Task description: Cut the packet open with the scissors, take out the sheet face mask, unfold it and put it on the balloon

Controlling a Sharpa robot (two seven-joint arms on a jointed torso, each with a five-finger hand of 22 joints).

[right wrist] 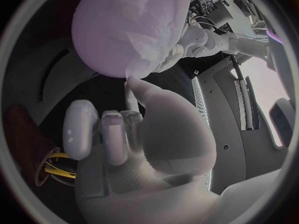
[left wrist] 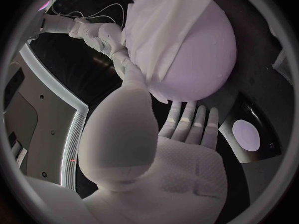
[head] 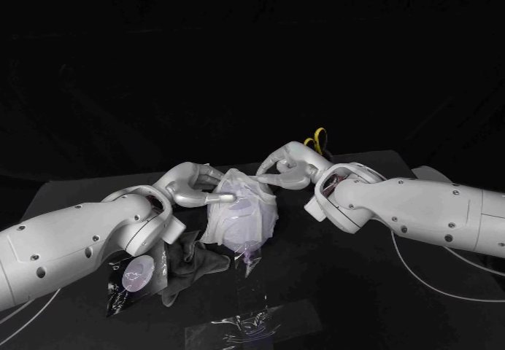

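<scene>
mask [head: 237, 191] draped over balloon [left wrist: 206, 55]. left hand [head: 195, 188] close beside, fingers straight, apart, gripping nothing; right hand [head: 286, 169] opposite, curled at mask edge, grip unclear. left wrist view: balloon underside bare.

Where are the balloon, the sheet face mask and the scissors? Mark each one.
balloon [left wrist: 206, 59], left wrist view, bare rounded side.
sheet face mask [left wrist: 165, 20], left wrist view, white draped fold.
scissors [head: 319, 135], head view, yellow handle loop.
</scene>
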